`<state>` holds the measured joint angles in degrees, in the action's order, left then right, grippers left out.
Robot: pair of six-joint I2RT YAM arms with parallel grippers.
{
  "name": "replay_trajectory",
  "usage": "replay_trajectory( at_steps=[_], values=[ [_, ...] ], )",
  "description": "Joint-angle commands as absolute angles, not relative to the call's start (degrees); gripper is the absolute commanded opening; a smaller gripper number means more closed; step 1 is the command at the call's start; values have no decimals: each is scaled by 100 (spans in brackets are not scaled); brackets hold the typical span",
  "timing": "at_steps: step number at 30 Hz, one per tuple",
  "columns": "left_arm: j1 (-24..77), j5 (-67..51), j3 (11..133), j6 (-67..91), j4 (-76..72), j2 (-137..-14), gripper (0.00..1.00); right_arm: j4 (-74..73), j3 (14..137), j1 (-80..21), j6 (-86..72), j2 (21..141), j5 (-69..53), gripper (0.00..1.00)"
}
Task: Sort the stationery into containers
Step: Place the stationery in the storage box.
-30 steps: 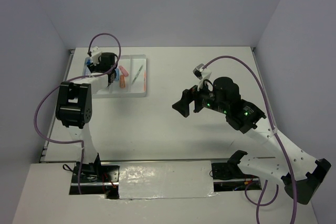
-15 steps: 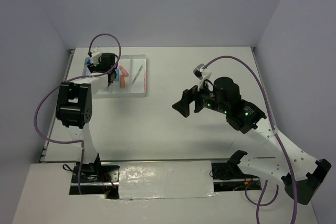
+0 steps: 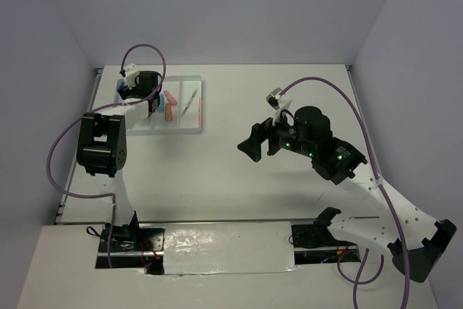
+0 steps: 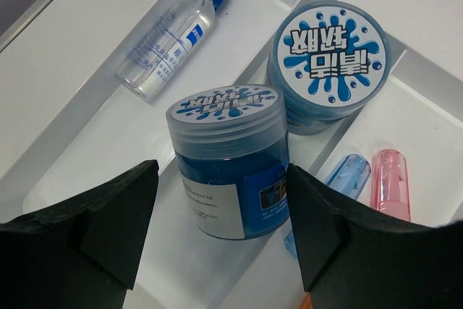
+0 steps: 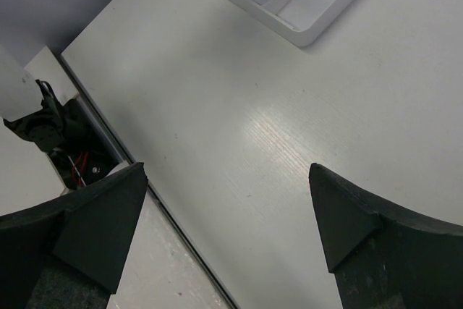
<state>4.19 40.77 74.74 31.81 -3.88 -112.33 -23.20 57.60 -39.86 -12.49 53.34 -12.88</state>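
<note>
robot lab booth: white table [image 3: 231,179], bare grey walls [image 3: 239,12]

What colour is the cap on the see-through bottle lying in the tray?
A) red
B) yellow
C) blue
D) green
C: in the left wrist view, the clear bottle lying on its side in the white tray has a blue cap at its far end.
</note>
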Motion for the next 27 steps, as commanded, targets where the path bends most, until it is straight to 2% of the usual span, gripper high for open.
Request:
replay_trajectory(
  at_steps=[1, 6, 11, 13, 17, 27],
  values=[
    [378, 4254, 7603, 3278, -369, -11189, 83, -2162, 5818, -3955, -1169, 5256, -1301, 100],
    [378, 4201, 7672, 3234, -291, -11250, 81, -2162, 5801, -3955, -1169, 5238, -1292, 100],
    [378, 4157, 7726, 3208, -255, -11259, 67, -2162, 5766, -3955, -1160, 5203, -1283, 100],
    [378, 4113, 7664, 3208, -308, -11224, 67, -2162, 5766, -3955, -1169, 5186, -1274, 100],
    [387, 4061, 7813, 3269, -36, -11302, 58, -2162, 5783, -3955, -1169, 5177, -1283, 100],
    [466, 4052, 7550, 3463, 219, -11074, 54, -2171, 5801, -3964, -1187, 5150, -1292, 100]
  ],
)
